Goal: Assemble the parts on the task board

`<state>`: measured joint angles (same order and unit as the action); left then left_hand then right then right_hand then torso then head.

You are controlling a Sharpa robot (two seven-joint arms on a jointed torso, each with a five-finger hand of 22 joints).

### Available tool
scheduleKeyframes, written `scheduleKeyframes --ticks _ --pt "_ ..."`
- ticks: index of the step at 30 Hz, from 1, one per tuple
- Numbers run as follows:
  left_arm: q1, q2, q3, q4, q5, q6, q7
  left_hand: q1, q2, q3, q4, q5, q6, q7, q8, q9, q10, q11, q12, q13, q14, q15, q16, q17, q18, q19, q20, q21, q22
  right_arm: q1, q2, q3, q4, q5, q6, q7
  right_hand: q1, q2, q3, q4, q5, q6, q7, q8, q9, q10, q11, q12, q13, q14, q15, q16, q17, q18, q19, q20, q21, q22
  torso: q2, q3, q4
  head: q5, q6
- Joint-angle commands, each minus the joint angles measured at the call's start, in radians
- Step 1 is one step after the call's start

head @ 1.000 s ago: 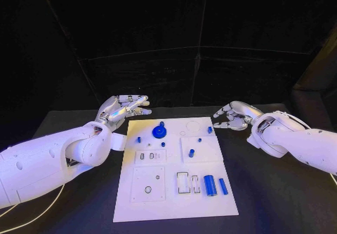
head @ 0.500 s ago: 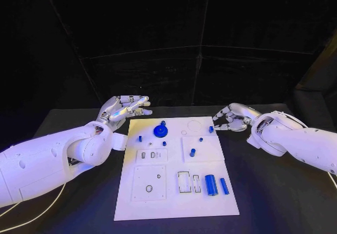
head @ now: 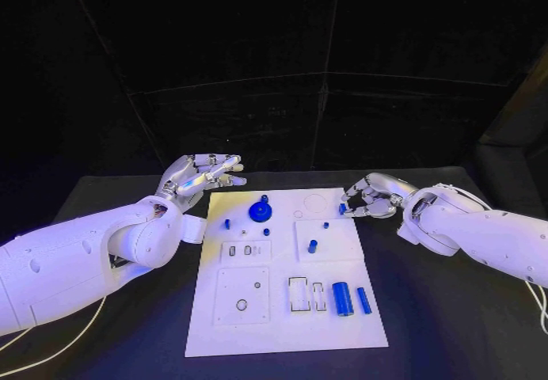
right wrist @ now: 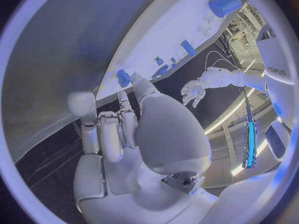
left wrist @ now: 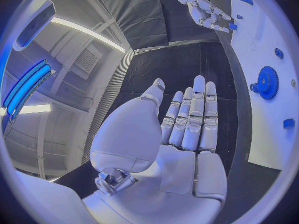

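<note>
The right hand sits at the far right edge of the task board, fingers curled in around the small blue peg standing there. The fingertips are right beside that peg, and whether they actually pinch it I cannot tell; the right wrist view shows the peg just off the fingertips at the board's rim.

Over on the other side, the left hand hovers off the board's far left corner, palm facing sideways, fingers stretched out side by side and apart from the thumb, nothing in it. The left wrist view confirms it: open palm, empty, above the dark tabletop.

Out across the board: the blue gear stands near the far end, left of centre, with small blue pieces dotted around it. A short blue peg stands upright on the raised square plate right of the middle. Near the front right, the thick blue cylinder lies on its side, and the thinner blue rod lies just beside it, toward the board's right edge. Left of those lie rectangular slots, and a plate with an oval hole sits at front left.
</note>
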<state>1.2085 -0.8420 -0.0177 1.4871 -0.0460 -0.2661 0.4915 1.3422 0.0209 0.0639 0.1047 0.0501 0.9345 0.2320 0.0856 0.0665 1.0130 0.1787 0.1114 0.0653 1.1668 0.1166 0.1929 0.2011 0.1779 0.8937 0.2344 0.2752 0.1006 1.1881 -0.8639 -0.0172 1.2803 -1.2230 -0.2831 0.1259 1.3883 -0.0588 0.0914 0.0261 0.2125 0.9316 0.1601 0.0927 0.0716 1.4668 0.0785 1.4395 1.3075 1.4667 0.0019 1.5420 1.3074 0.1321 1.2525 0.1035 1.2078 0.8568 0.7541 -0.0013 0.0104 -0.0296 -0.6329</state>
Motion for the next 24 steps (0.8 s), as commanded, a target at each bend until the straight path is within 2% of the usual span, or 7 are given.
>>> scheduleKeyframes --ticks 1,4,10,15,24 --pt "0.001 0.002 0.001 0.0 -0.004 0.012 0.003 0.0 0.012 0.0 -0.005 0.003 0.005 0.001 -0.004 0.0 -0.001 -0.004 -0.003 0.0 -0.008 0.002 -0.006 0.001 0.006 0.006 0.0 -0.006 -0.002 0.001 0.008 0.001 -0.009 -0.003 0.004 0.005 0.01 0.001 0.001 -0.008 0.006 0.007 0.003 0.005 -0.002 0.007 -0.004 0.004 0.128 0.083 -0.005 -0.003 0.163 -0.001 0.002 -0.002 0.007 0.001 0.0 0.0001 -0.0002 0.0 -0.001" --pt "0.001 0.003 0.001 0.0 -0.004 0.012 0.003 0.0 0.012 0.0 -0.005 0.003 0.005 0.001 -0.004 0.0 -0.001 -0.004 -0.003 0.0 -0.008 0.002 -0.006 0.001 0.006 0.006 0.0 -0.006 -0.002 0.0 0.015 0.001 -0.017 -0.003 -0.001 0.002 0.011 0.006 0.003 -0.01 0.005 0.008 0.003 0.006 -0.002 0.008 -0.004 0.005 0.129 0.083 -0.004 -0.003 0.164 -0.002 0.003 -0.002 0.008 0.002 0.0 0.0008 0.0012 0.0 0.0" --pt "0.001 0.003 0.001 -0.001 -0.004 0.013 0.003 0.0 0.012 0.0 -0.005 0.003 0.005 0.001 -0.004 0.0 -0.001 -0.004 -0.003 0.0 -0.008 0.002 -0.006 0.001 0.006 0.006 0.0 -0.006 -0.002 -0.002 0.03 0.001 -0.035 -0.003 -0.006 -0.002 0.011 0.013 0.007 -0.011 0.003 0.012 0.003 0.007 -0.001 0.009 -0.004 0.006 0.13 0.083 -0.004 -0.003 0.165 -0.002 0.003 -0.002 0.008 0.002 0.0 -0.0005 0.0024 0.001 -0.002" --pt "0.001 0.003 0.001 -0.002 -0.004 0.013 0.003 0.0 0.012 0.0 -0.005 0.003 0.005 0.001 -0.004 0.0 -0.001 -0.004 -0.003 0.0 -0.008 0.002 -0.006 0.001 0.006 0.006 0.0 -0.006 -0.002 -0.002 0.039 0.001 -0.048 -0.003 0.004 -0.005 0.01 0.021 0.011 -0.014 -0.001 0.022 0.002 0.012 0.0 0.011 -0.005 0.009 0.133 0.084 -0.005 -0.002 0.167 -0.002 0.005 -0.002 0.011 0.006 0.0 -0.0006 0.0018 0.007 -0.003" --pt "0.001 0.002 0.001 -0.002 -0.004 0.013 0.002 0.0 0.012 0.0 -0.005 0.003 0.005 0.001 -0.004 0.0 -0.001 -0.004 -0.003 0.0 -0.008 0.002 -0.006 0.001 0.006 0.006 0.0 -0.006 -0.002 -0.004 0.046 0.001 -0.054 -0.003 0.023 -0.012 0.01 0.023 0.013 -0.017 -0.003 0.029 0.0 0.015 0.0 0.012 -0.007 0.01 0.134 0.084 -0.006 -0.001 0.171 -0.003 0.007 -0.002 0.013 0.009 0.0 0.0002 -0.0012 0.008 -0.004"
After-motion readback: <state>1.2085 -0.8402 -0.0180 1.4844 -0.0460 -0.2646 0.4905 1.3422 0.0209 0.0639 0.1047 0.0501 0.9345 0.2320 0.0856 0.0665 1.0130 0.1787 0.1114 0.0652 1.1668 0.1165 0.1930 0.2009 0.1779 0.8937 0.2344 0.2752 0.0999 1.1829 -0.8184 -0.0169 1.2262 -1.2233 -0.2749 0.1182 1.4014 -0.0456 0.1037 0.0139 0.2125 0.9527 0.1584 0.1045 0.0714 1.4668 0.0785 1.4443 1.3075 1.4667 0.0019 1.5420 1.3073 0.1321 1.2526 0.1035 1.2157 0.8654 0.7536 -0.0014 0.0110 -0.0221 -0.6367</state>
